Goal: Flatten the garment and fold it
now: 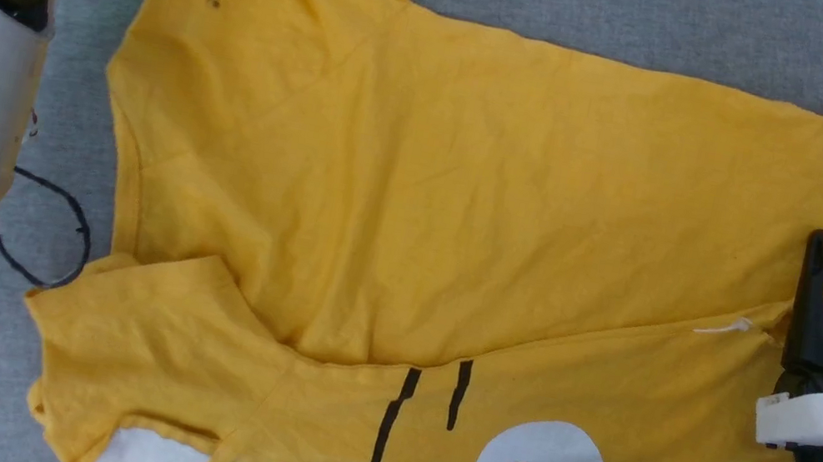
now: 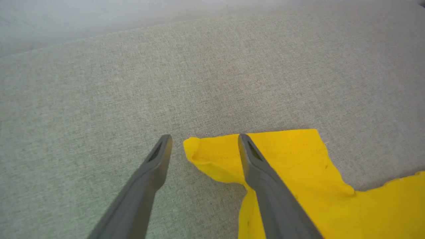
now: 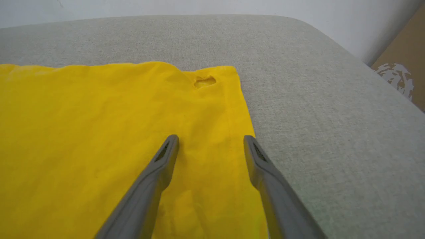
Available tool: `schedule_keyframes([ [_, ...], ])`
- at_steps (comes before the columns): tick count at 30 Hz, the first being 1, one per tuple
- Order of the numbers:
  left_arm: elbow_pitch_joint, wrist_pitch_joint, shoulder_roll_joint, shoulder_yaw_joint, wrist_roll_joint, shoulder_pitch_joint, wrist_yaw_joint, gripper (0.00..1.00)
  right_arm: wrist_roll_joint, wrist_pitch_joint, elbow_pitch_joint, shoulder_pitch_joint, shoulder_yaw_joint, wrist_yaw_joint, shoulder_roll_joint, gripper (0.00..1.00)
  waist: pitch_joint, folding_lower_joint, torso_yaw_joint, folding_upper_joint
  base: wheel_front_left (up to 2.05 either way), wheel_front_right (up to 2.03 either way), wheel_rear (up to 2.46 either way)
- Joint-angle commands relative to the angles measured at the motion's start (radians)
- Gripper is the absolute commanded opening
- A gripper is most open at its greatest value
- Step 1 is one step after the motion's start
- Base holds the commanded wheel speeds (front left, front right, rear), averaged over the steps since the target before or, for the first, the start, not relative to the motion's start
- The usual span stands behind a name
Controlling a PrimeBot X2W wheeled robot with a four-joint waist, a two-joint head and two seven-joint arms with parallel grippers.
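The left gripper [image 2: 204, 139] (jaws apart) hangs over the garment's [image 2: 298, 166] edge.

Bright even daylight, soft shadows, sharp focus, wide-angle wrist views.

Head cam overhead; wrist cams low, close; share garment [image 1: 420, 182]

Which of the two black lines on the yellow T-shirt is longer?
The left black line on the T-shirt, farther from the white patch: it is slanted and runs lower, while the right black line is short and upright.
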Motion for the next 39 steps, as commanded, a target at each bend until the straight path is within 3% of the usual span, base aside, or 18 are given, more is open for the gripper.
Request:
schedule_keyframes([
  [1,0.009,0.022,0.010,-0.001,0.003,-0.018,0.016,1.00,0.008,-0.010,0.007,-0.019,0.003,-0.002,0.001,1.00,0.030,-0.0002,-0.028,0.0000,0.00,0.00,0.00],
  [9,0.010,0.147,0.054,-0.023,0.015,0.007,0.052,1.00,0.016,-0.024,0.027,-0.033,0.004,-0.002,0.001,1.00,0.046,-0.0002,-0.042,0.0000,0.00,0.00,0.00],
  [10,0.003,0.158,0.059,-0.023,0.012,0.010,0.054,0.67,0.016,-0.026,0.029,-0.035,0.004,-0.002,0.001,1.00,0.048,-0.0002,-0.043,0.0000,0.00,0.00,0.00],
  [11,-0.006,0.164,0.062,-0.022,0.011,0.012,0.056,0.04,0.017,-0.028,0.031,-0.037,0.003,-0.002,0.001,1.00,0.050,-0.0002,-0.043,0.0000,0.00,0.00,0.00],
  [12,-0.014,0.171,0.066,-0.023,0.007,0.015,0.052,0.00,0.017,-0.029,0.033,-0.040,0.002,-0.002,0.001,1.00,0.051,-0.0002,-0.043,0.0000,0.00,0.00,0.00],
  [22,-0.071,0.136,0.072,-0.015,-0.024,0.039,0.022,0.00,-0.028,-0.018,0.024,-0.086,0.005,-0.002,0.001,1.00,0.032,-0.0002,-0.028,0.0000,0.00,0.00,0.00],
  [28,-0.075,0.102,0.070,-0.018,-0.034,0.051,0.002,0.00,-0.088,0.063,-0.042,-0.156,-0.013,-0.002,0.001,1.00,0.013,-0.0002,-0.017,0.0000,0.00,0.00,0.00],
  [32,-0.078,0.094,0.069,-0.021,-0.040,0.052,-0.005,0.00,-0.113,0.187,-0.079,-0.218,-0.025,-0.002,-0.018,1.00,0.012,-0.0002,-0.013,0.0000,0.00,0.00,0.00],
  [39,-0.084,0.091,0.067,-0.029,-0.047,0.053,-0.011,0.00,0.009,0.526,-0.060,-0.312,-0.065,-0.002,-0.050,1.00,0.018,-0.0002,-0.005,0.0000,0.00,0.00,0.00],
])
